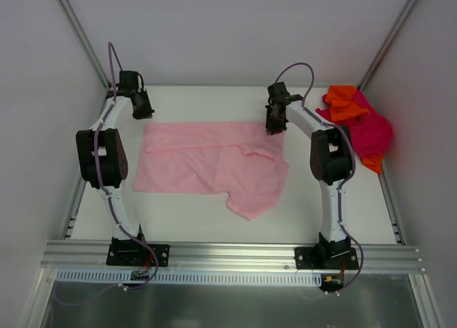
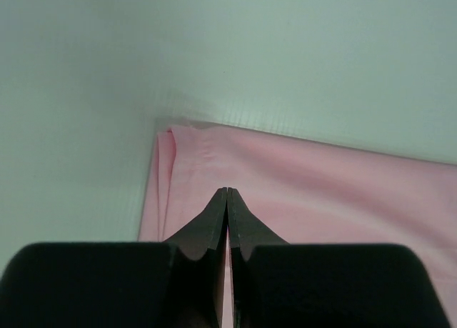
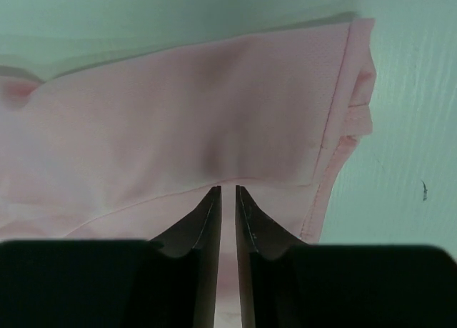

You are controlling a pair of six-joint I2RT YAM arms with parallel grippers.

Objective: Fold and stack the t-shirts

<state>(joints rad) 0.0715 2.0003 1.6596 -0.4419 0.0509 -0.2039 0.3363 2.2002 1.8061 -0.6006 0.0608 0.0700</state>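
I have my left arm (image 1: 103,156) stretched well forward, elbow raised, and the left tool (image 2: 227,192) at its end tips downward, fingers pressed flat together. My right arm (image 1: 330,156) mirrors it; the right tool (image 3: 228,190) also points down, fingers nearly together, a thin slit showing between them

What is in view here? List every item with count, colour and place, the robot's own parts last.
pink t-shirt: one, light pink, spread flat in the middle
orange t-shirt: one, bright orange, bunched in the far right corner
magenta-red t-shirt: one, magenta-red, bunched with the orange one
table: one, white, under everything
arms: two, black and white, flanking the pink t-shirt
left gripper: one, black, shut above the pink t-shirt's far left corner
right gripper: one, black, nearly shut over its far right corner
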